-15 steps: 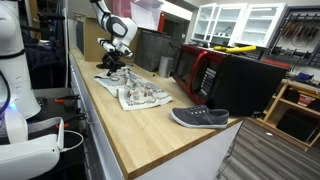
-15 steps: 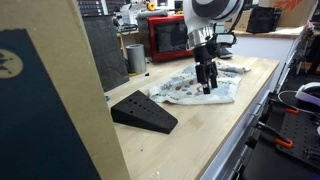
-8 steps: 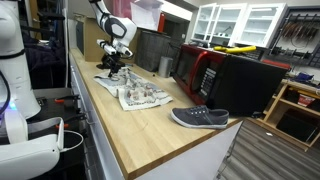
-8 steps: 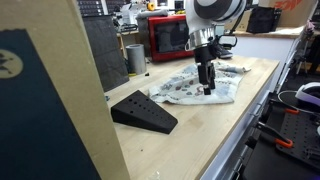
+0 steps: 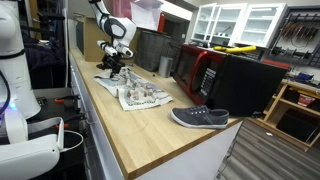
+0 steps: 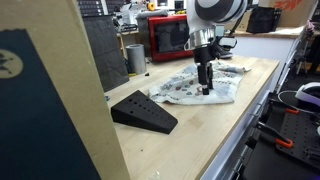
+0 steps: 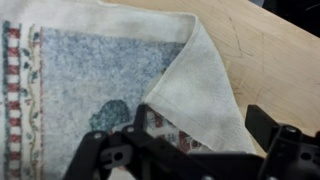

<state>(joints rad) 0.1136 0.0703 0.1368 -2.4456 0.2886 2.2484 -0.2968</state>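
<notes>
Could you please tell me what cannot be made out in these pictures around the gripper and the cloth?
1. Wrist view: the cloth print under its folded corner is hidden by the fold.
2. Wrist view: the cloth's near edge is hidden by the gripper body.
3. Both exterior views: whether the open jaws touch the cloth is too small to tell.

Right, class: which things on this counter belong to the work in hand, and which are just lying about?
In hand: the open gripper; the patterned cloth below it, one corner folded over.
Lying about: grey shoe; red microwave; metal cup.
</notes>
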